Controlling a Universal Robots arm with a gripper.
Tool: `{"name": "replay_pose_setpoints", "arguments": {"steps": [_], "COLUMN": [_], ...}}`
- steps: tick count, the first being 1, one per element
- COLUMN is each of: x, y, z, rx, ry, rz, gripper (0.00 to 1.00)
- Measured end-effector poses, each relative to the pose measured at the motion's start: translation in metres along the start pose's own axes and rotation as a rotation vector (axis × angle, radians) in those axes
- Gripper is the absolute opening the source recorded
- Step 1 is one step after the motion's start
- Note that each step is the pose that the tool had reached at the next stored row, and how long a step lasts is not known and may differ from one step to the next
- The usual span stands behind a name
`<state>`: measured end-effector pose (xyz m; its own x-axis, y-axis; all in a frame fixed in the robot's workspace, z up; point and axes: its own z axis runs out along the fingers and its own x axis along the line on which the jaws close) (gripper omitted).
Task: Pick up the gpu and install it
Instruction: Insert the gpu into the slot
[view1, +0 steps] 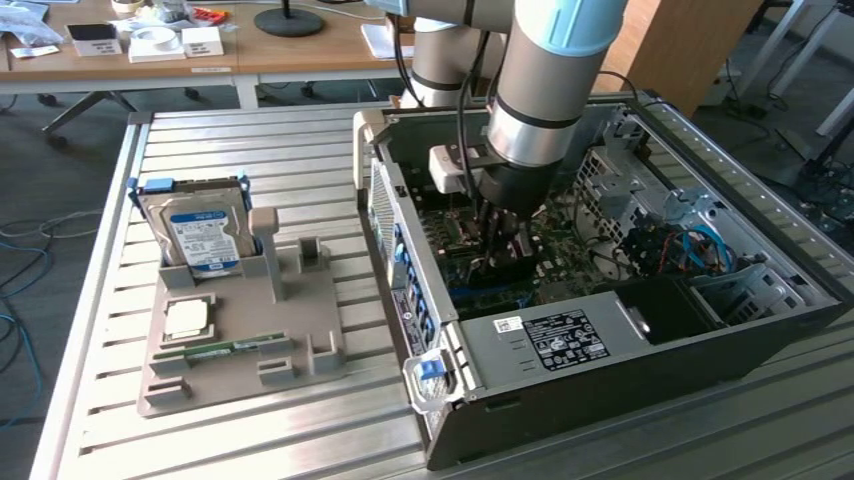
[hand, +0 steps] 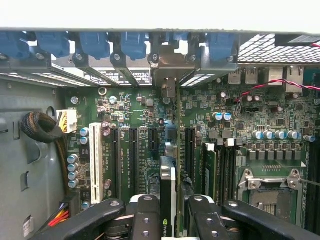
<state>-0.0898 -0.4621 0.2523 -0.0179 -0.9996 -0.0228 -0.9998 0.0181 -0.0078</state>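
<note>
My gripper (view1: 503, 243) reaches down into the open computer case (view1: 787, 325), just over the motherboard (view1: 587, 255). In the wrist view the gripper (hand: 173, 220) is shut on the gpu (hand: 169, 182), a slim black card seen edge-on between the two black fingers (hand: 145, 217). The card stands upright and runs along a black expansion slot towards the case's rear wall. Its silver bracket (hand: 167, 70) sits in the row of rear slot openings with blue latches (hand: 95, 45). I cannot tell whether the card's edge is seated in the slot.
On the table at the exterior view's left stands a grey holder (view1: 287, 345) with a hard drive (view1: 200, 235), a processor chip (view1: 187, 318) and a green memory stick (view1: 220, 350). Inside the case are the power supply (view1: 561, 340), a CPU socket (hand: 272, 192) and a cable bundle (hand: 42, 127).
</note>
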Motion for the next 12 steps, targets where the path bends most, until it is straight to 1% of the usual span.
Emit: {"name": "replay_pose_setpoints", "arguments": {"steps": [12], "x": [0.0], "y": [0.0001], "z": [0.0017], "rx": [0.0004], "ry": [-0.0008], "rz": [0.0], "gripper": [0.26]}}
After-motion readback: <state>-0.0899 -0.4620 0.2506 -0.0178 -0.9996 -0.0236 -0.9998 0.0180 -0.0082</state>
